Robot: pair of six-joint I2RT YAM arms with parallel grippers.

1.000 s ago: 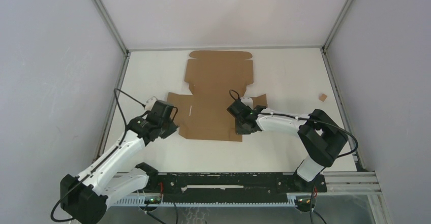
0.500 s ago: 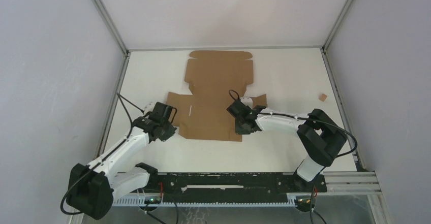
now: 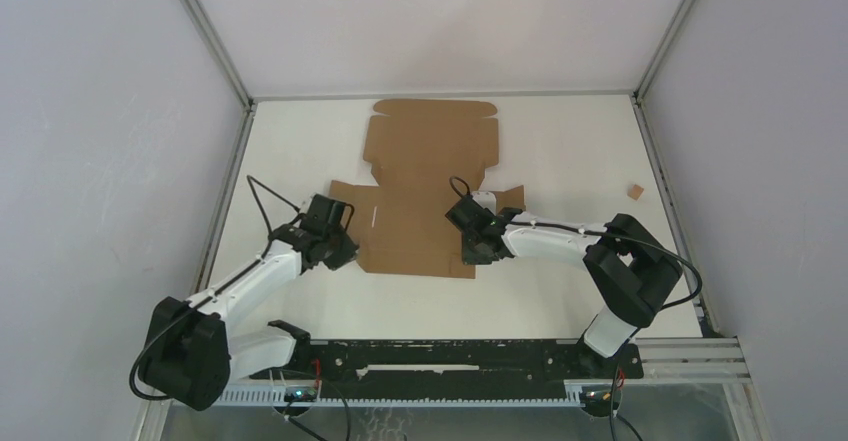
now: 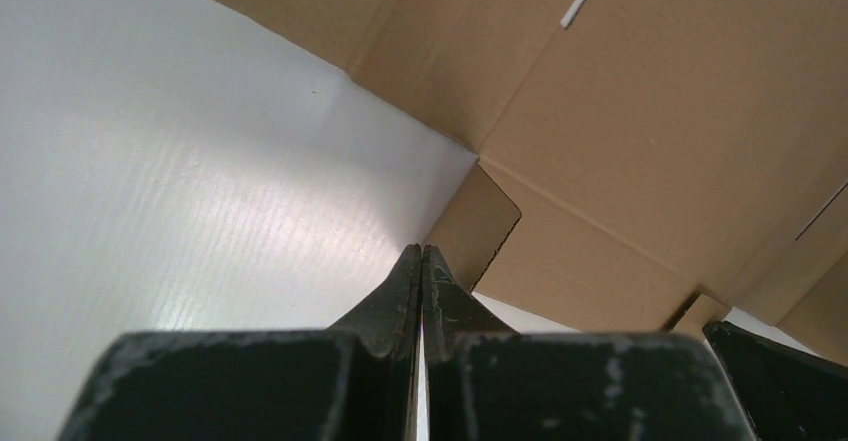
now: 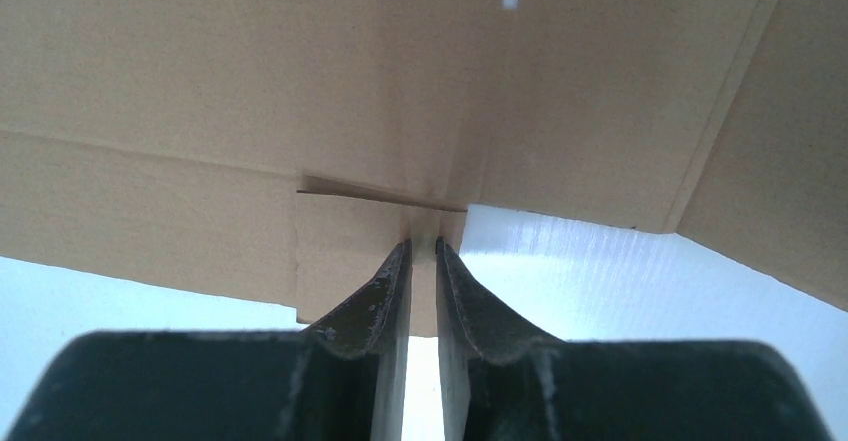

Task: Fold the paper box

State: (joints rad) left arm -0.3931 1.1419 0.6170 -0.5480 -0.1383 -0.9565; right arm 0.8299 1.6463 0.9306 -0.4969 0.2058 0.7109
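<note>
Starting at the left end effector [image 4: 421, 251], we saw its jaws fully closed, tips pressed together w/ nothing btwn them. A sec earlier they had been closed too, so that was no change. The change was position. The left arm had stretched fwd and inward, bringing the tips down low over the tabletop [image 4: 180, 191], just beside the small corner tab [image 4: 478, 223] at the near-left of the paper box [image 3: 430, 161]. We couldn't confirm contact w/ the tab.

The right end effector [image 5: 421, 246] hadn't moved at all. Its jaws stood a narrow slit apart, tips at the matching tab on the near-right corner. We couldn't tell whether it pinched the cardboard or only rested on it.

The paper box itself hadn't shifted either. It lay flat and fully unfolded mid-tabletop, w/ the big lid panel toward the far edge and the side flaps spread left and right. A tiny cardboard scrap [image 3: 633, 191] sat well apart near the right edge, same spot as before.

In our judgement no fold had started yet and the task was near its beginning. The left side looked set up as a closed wedge to slip under or nudge up the near-left tab, w/ the right side steadying the opposite corner. The risk, as we read it, was the flat sheet sliding on the smooth tabletop instead of creasing.
</note>
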